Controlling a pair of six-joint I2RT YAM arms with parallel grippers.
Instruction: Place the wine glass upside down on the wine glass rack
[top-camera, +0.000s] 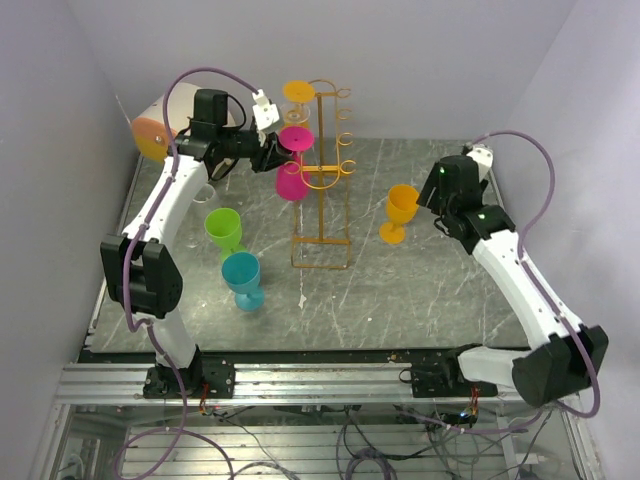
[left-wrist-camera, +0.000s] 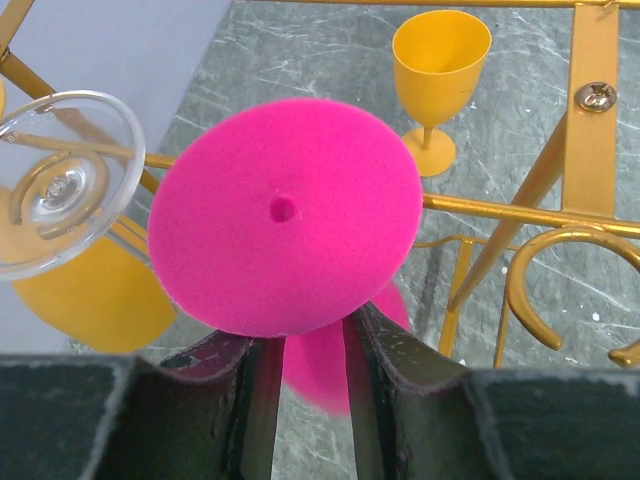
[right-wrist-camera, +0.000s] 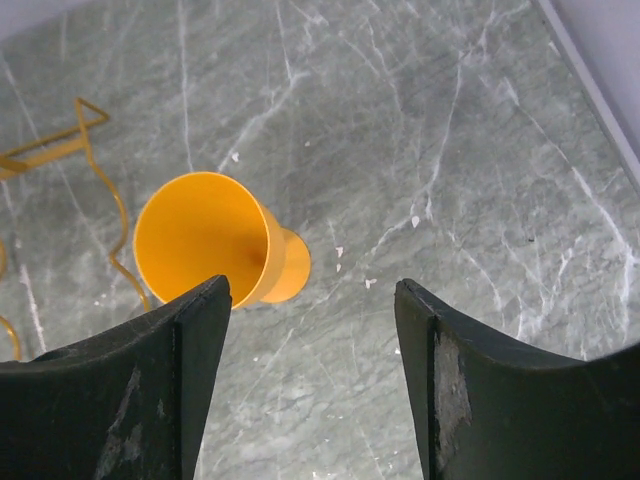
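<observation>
Pink wine glass (left-wrist-camera: 285, 215), foot up, is being let go by the left gripper (left-wrist-camera: 300, 350), wine glass rack (left-wrist-camera: 592, 160) just ahead; right gripper (right-wrist-camera: 312, 300) gapes above an orange glass (right-wrist-camera: 205, 245).

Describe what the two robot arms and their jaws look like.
Both arms have white tubular links and black joint housings. The left arm and right arm each carry a looping purple cable. Small green lights show on the right arm. The jaws are dark, flat and scuffed.
</observation>
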